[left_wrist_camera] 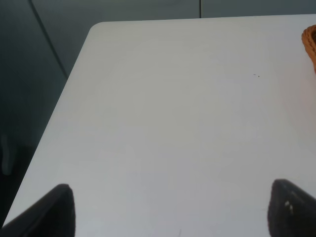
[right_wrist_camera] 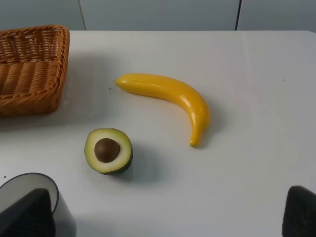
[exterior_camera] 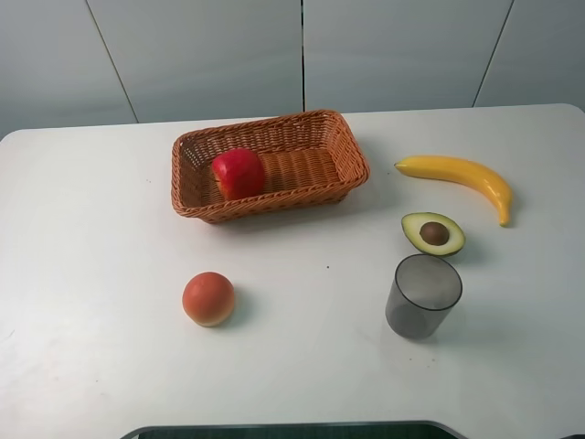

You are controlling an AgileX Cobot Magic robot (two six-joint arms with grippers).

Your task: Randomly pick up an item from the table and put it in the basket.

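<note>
A round red apple (exterior_camera: 239, 173) lies inside the orange-brown wicker basket (exterior_camera: 340, 148) at the back middle of the white table (exterior_camera: 91, 274). No gripper shows in the exterior high view. In the left wrist view my left gripper (left_wrist_camera: 170, 210) is open and empty over bare tabletop, with the basket's edge (left_wrist_camera: 310, 44) just in view. In the right wrist view my right gripper (right_wrist_camera: 163, 217) is open and empty, with the basket's corner (right_wrist_camera: 32, 69) in view.
An orange-red round fruit (exterior_camera: 208, 298) sits at front left. A yellow banana (exterior_camera: 462, 175) (right_wrist_camera: 170, 96), a halved avocado (exterior_camera: 433, 233) (right_wrist_camera: 108, 150) and a dark translucent grey cup (exterior_camera: 423, 295) (right_wrist_camera: 29, 197) stand at right.
</note>
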